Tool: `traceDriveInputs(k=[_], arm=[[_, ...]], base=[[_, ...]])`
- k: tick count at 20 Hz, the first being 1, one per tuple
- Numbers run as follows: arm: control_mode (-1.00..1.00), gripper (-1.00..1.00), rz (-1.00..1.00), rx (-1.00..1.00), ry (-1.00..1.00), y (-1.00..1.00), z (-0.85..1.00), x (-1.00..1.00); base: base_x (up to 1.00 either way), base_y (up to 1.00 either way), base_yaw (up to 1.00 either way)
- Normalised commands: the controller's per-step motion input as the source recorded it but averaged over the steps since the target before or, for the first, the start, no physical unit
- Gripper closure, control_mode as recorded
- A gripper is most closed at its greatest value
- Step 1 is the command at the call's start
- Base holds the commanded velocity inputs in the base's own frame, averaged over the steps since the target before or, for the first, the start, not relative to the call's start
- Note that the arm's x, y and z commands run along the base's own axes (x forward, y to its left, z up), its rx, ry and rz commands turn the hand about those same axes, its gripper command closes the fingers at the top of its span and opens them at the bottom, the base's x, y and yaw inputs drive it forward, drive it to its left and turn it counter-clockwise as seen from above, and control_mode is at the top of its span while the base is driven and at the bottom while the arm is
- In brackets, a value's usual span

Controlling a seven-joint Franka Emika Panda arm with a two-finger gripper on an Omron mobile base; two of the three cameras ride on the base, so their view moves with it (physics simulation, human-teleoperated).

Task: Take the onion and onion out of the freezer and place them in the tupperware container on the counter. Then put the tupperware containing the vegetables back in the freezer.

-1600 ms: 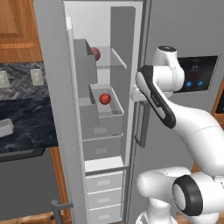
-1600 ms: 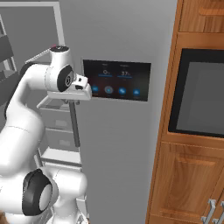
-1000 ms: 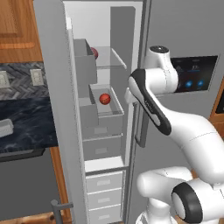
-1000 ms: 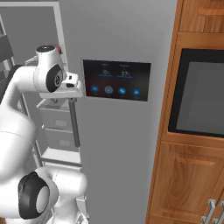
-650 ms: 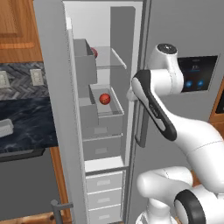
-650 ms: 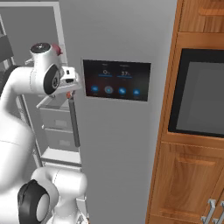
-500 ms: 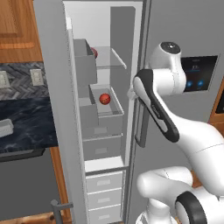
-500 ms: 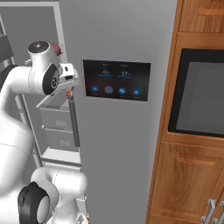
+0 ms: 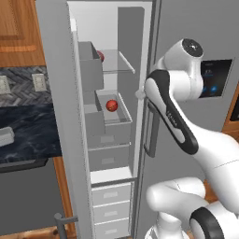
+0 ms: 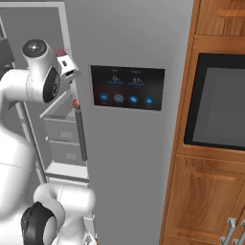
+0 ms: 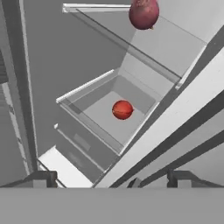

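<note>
While the pale container (image 9: pixel 5 137) sits on the dark counter (image 9: pixel 32 133) at far left, the freezer (image 9: pixel 112 112) holds both onions — maroon onion (image 9: pixel 101 56) on a shelf, red onion (image 9: pixel 111 105) in a bin — and the claw (image 11: pixel 109 178) gapes wide, empty.

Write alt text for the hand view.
A red-orange onion lies in an open grey freezer bin, with a maroon onion on a shelf at the top edge. The open tool points toward them, holding nothing.
</note>
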Motion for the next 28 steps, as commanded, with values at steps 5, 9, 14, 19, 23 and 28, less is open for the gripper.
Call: traceDriveInputs(k=[5,9,14,19,23,28], arm=[[-1.0,-1.0,0.2,0.0,-0.2,0.2,0.34,0.15],[-1.0,-1.0,0.11,0.0,-0.18,0.31,0.28,0.31],[-1.0,-1.0,0.01,-0.02,-0.13,0.33,0.23,0.38],[-1.0,-1.0,0.0,-0.06,-0.07,0.25,0.25,0.39],[-1.0,-1.0,0.0,-0.06,0.0,0.21,0.36,0.42],[-1.0,-1.0,0.0,-0.06,0.0,0.2,0.26,0.42]], base=[[0.0,0.0,0.0],[0.0,0.0,0.0],[0.0,0.0,0.0],[0.0,0.0,0.0],[0.0,0.0,0.0],[0.0,0.0,0.0]])
